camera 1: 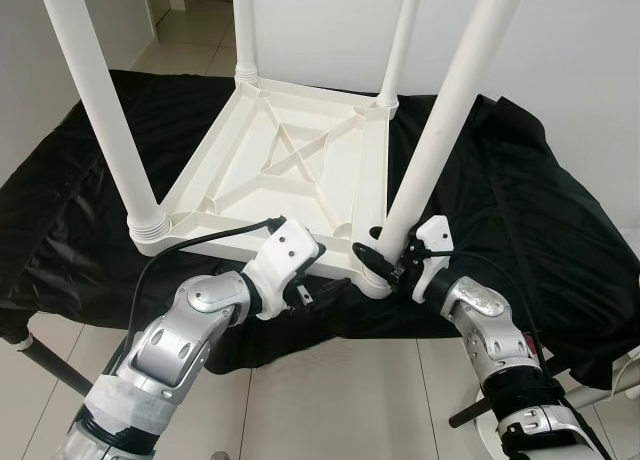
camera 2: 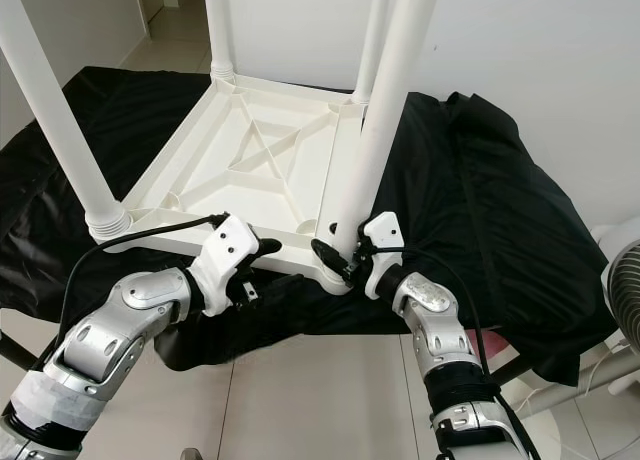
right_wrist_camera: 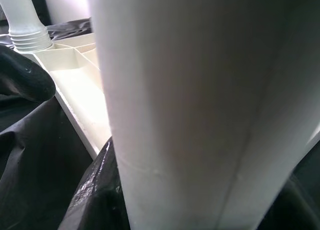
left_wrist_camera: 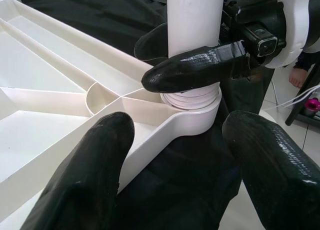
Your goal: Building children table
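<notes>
Four upright legs ring open tabletop underside; right pincer blocks near corner.

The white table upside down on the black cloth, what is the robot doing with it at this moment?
The robot is assembling a white plastic children's table, which lies upside down on a black cloth with four legs pointing up. The right gripper is closed around the base of the near-right leg, just above its corner socket. The left gripper is open and sits at the table's near edge beside that same corner, holding nothing.
</notes>
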